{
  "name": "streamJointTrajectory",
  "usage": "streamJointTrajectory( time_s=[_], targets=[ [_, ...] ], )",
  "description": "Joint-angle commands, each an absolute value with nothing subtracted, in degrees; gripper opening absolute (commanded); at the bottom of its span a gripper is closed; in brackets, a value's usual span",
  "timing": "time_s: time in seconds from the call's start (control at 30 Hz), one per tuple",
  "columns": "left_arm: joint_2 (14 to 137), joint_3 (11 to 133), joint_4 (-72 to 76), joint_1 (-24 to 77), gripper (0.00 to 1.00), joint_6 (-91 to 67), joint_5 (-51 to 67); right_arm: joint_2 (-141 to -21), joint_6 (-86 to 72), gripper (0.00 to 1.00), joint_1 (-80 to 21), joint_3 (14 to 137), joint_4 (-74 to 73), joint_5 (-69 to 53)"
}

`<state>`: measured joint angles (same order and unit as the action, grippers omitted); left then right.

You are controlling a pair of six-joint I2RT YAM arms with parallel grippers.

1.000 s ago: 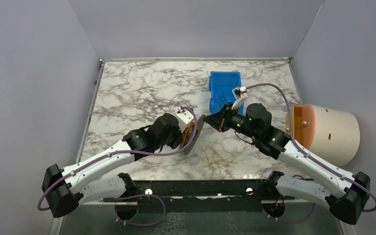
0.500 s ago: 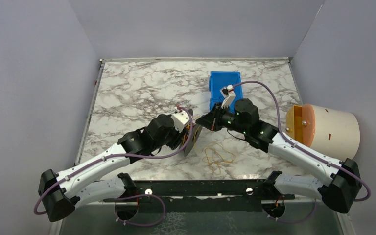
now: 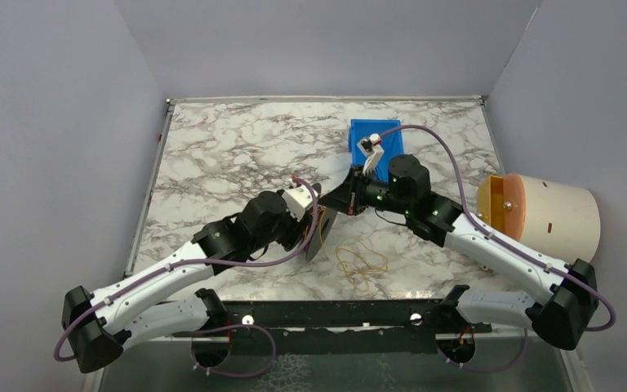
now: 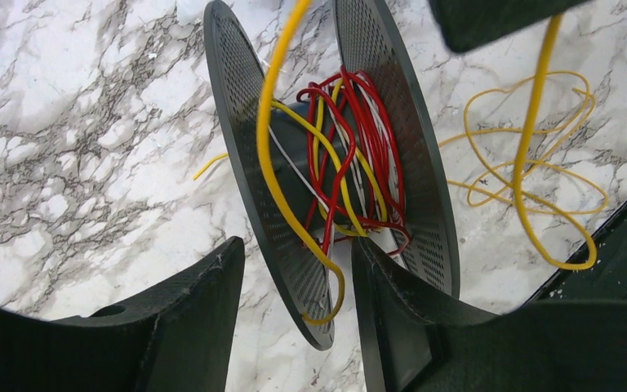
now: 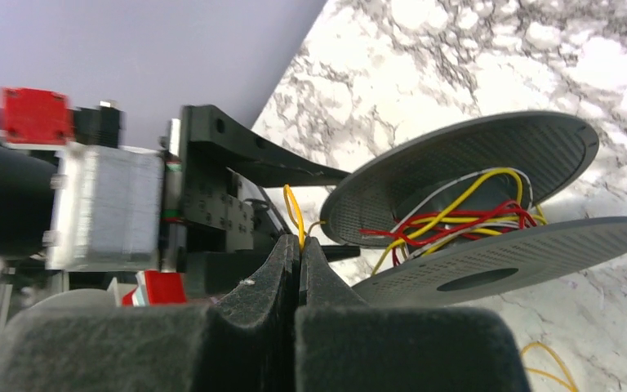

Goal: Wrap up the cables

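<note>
A black spool (image 3: 323, 231) stands on its edge at mid-table, with red, yellow and white cable wound on its core (image 4: 351, 163). My left gripper (image 4: 294, 314) is open. Its fingers straddle the spool's near flange (image 4: 273, 204), one finger between the two flanges and the other apart from it. My right gripper (image 5: 300, 245) is shut on a yellow cable (image 5: 294, 208) just beside the spool (image 5: 490, 212); in the top view it (image 3: 339, 202) is above the spool. The cable's loose loops (image 3: 363, 263) lie on the table to the right of the spool (image 4: 531, 163).
A blue bin (image 3: 375, 145) sits behind the right gripper. A beige cylinder with an orange face (image 3: 543, 220) lies at the right edge. The marble table (image 3: 229, 155) is walled at the back and on both sides. A black rail (image 3: 335, 314) runs along the near edge.
My right gripper has moved left over the spool, carrying the yellow cable. My left arm has shifted slightly left with the spool.
</note>
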<state>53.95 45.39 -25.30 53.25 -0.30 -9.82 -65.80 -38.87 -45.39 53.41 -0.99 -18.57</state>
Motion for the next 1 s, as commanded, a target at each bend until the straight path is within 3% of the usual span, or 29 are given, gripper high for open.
streamJointTrajectory(
  time_s=[0.0,0.53,0.73,0.97],
  targets=[
    [52.3,44.7,-22.9,52.8,0.54,-0.8,-8.7,-67.8,-37.6,0.01,-45.5,54.9,-4.5,-21.2],
    [52.0,44.3,-22.5,51.6,0.47,-0.8,-8.5,-69.7,-40.4,0.01,-45.5,54.4,-2.3,-21.4],
    [52.8,44.4,-22.5,51.0,0.33,-0.6,-7.7,-71.2,-41.9,0.01,-45.5,53.4,-0.5,-21.9],
    [53.2,44.3,-22.5,50.8,0.09,-0.2,-7.1,-72.7,-43.1,0.01,-45.5,53.3,1.2,-20.3]
  ],
)
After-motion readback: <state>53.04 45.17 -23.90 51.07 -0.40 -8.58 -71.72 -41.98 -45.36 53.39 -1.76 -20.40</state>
